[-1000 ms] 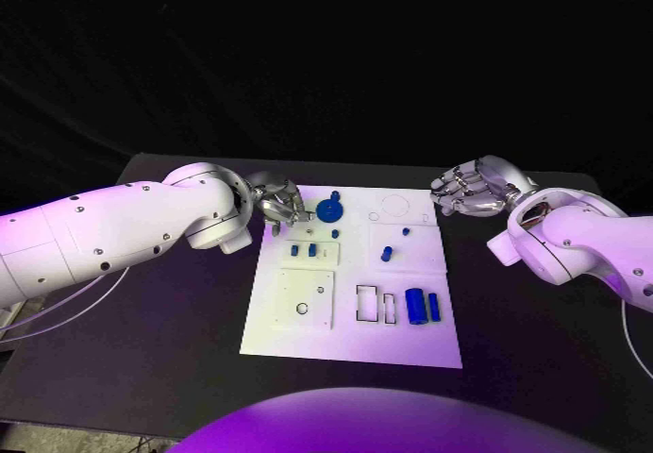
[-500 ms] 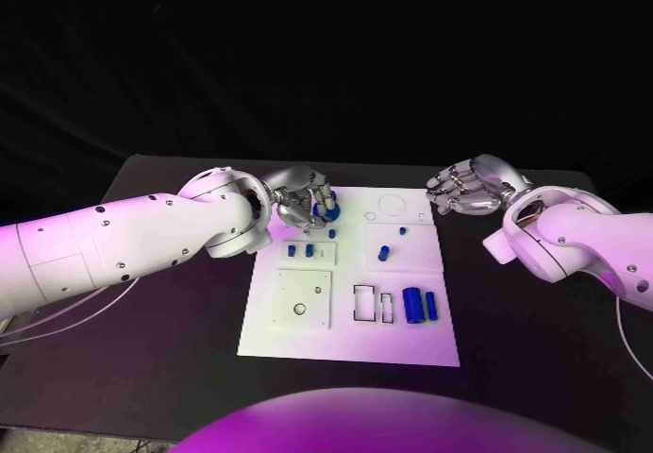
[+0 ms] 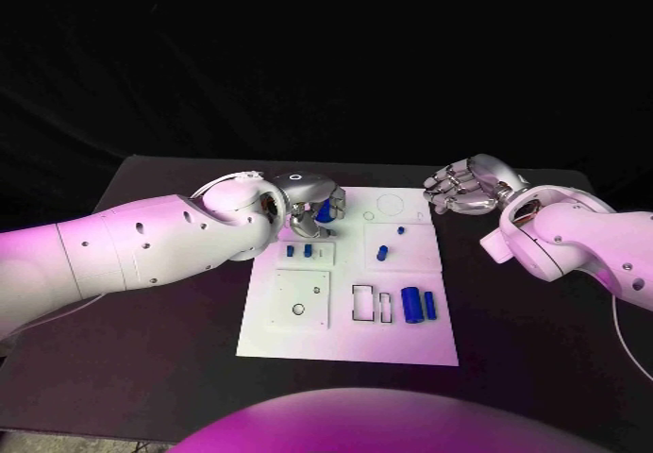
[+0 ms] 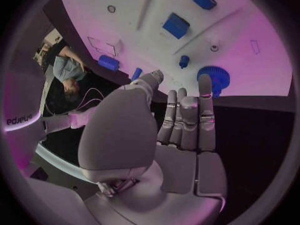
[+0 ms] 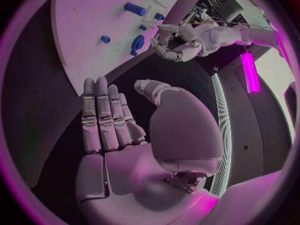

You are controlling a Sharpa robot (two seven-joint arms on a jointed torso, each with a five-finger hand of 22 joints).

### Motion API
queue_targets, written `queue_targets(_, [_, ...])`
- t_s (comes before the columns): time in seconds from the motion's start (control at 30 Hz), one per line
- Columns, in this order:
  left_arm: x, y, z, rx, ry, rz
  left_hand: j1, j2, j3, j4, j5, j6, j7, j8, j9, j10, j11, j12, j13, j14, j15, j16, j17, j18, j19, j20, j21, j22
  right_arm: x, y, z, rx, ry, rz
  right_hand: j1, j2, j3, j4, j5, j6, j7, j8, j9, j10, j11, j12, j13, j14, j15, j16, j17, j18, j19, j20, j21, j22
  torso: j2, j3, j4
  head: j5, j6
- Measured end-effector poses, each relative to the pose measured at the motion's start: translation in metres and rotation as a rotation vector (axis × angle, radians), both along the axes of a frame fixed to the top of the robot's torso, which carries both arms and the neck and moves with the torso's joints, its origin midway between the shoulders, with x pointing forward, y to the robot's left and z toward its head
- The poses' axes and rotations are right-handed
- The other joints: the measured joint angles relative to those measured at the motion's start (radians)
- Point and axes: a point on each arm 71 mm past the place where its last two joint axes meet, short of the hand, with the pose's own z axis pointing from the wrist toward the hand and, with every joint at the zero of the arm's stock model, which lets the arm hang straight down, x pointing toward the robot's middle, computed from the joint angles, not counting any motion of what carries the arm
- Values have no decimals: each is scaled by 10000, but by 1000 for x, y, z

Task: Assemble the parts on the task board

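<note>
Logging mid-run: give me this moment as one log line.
left hand: over task board far-left corner, fingers straight, beside blue gear, holding nothing | right hand: off board's far-right corner, empty | assembly: pending

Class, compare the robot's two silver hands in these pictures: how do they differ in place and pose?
The left hand is over the white task board's far corner, beside the round blue toothed part; the right hand is over black table, off the board. In their wrist views, both hold nothing, fingers straight.
</note>
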Motion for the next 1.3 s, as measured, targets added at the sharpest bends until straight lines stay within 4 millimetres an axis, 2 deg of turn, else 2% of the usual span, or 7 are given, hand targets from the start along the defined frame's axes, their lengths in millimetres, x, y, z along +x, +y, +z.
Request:
queue_targets(0.17, [2,-5,-8,899,-113,-375,121,38,-30,31,83,195,65,-353,-94,59,-52,-253,-258,121,-34,203,123,2,36,-36,59,191,0,0,0,8,-1,10,0,0,0,0,0,0,0,0,0,0,0,0,-11,0,0,-38,0,0,0,0,0,-14,0,2,-2,-11,0])
queue_targets(0.23, [4,-7,-11,1199,-128,-442,120,38,-30,30,119,229,31,-421,-109,111,-1,-292,-317,137,-18,207,130,1,36,-36,59,235,0,0,0,13,-4,14,0,0,0,0,45,0,0,0,0,0,0,0,-12,0,0,-38,0,0,0,0,0,-14,0,4,-4,-15,0])
queue_targets(0.3, [6,-7,-13,1409,-142,-468,243,100,-24,24,174,305,105,-526,-130,201,22,-377,-395,137,-18,266,133,1,36,-36,124,303,0,0,0,20,-10,17,0,0,0,0,45,0,0,0,-7,0,0,0,-24,0,0,-38,0,0,0,0,0,-28,0,4,-4,-18,0])
queue_targets(0.47, [10,-12,-18,1809,-148,-537,250,93,16,-11,175,328,128,-665,-154,308,52,-457,-504,317,21,390,262,1,71,-72,158,400,0,1,0,48,-58,30,0,0,29,-29,102,1,-1,0,-11,0,0,0,-49,0,0,-38,-9,0,0,0,0,-59,0,4,-5,-20,0])
queue_targets(0.83, [16,-16,-22,2178,-81,-562,405,248,344,-37,182,623,244,-936,-177,680,109,-652,-750,494,19,578,414,0,108,-36,284,649,0,1,1,96,-130,39,0,0,29,-29,140,2,-2,0,-21,0,0,0,-69,0,0,-78,-9,-1,37,36,0,-77,8,4,-9,-35,0])
queue_targets(1.07, [16,-19,-23,2170,-25,-605,541,384,626,-94,182,962,233,-1164,-177,1125,69,-898,-968,757,23,799,646,1,143,-72,428,905,0,2,1,126,-130,48,0,0,29,-29,163,3,-3,0,-21,0,0,0,-74,0,0,-78,-9,-1,37,36,0,-84,4,4,-1,-50,0])
queue_targets(1.3, [16,-20,-24,2156,91,-628,525,399,761,-204,182,1214,226,-1301,-157,1442,12,-1074,-1119,940,1,974,879,0,143,-72,512,1131,0,2,1,138,-128,46,0,0,29,-28,182,3,-3,0,-20,0,0,0,-78,0,0,-77,-8,0,37,36,0,-89,-6,9,2,-50,0])
